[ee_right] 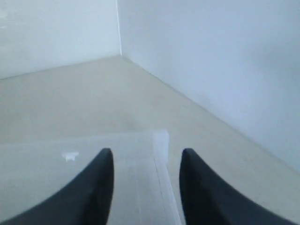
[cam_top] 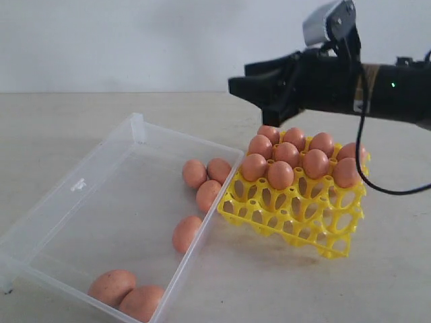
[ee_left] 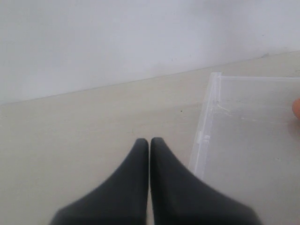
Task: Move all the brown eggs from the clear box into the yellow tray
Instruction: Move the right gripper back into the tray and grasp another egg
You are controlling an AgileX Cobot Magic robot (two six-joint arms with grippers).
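Observation:
The clear box (cam_top: 81, 185) lies on the left with several brown eggs (cam_top: 208, 195) loose inside, most of them along its right wall. Right beside that wall stands the yellow tray (cam_top: 316, 232). Several brown eggs (cam_top: 281, 174) fill its far rows, while its near cups are bare. My right gripper (cam_top: 239, 77) hovers above the tray's far left corner, pointing left. In the right wrist view this gripper (ee_right: 147, 152) is open and empty above a corner of the box (ee_right: 159, 138). My left gripper (ee_left: 149, 140) is shut on nothing, next to the box's corner (ee_left: 206, 136).
The table (cam_top: 60, 128) is pale beige with a white wall behind it. The right arm's black cable (cam_top: 363, 155) hangs down to the right of the tray. In the left wrist view an edge of one egg (ee_left: 297, 108) shows inside the box.

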